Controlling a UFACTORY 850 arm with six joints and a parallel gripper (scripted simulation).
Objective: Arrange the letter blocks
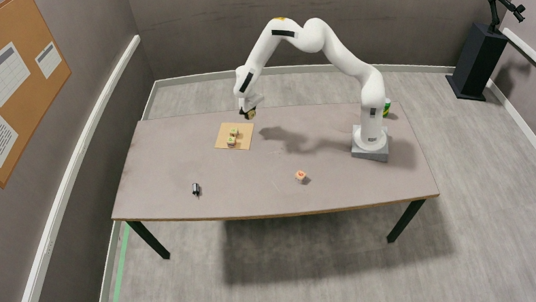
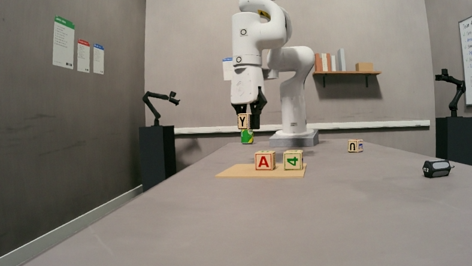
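My gripper (image 2: 247,121) is shut on a wooden block (image 2: 243,121) that shows a black Y on its side and holds it in the air near the tan mat (image 2: 260,171); it also shows in the top view (image 1: 250,113). Two blocks stand on the mat: one with a red A on its side (image 2: 265,160) and one with a green 4 on its side (image 2: 293,159). In the top view they lie one behind the other (image 1: 234,131) (image 1: 231,141). A fourth block (image 1: 300,175) lies off the mat, right of it (image 2: 355,145).
A small black device (image 1: 195,188) lies near the table's front left. A green can (image 1: 386,107) stands behind the robot base (image 1: 369,144). The mat (image 1: 235,135) lies near the table's back edge.
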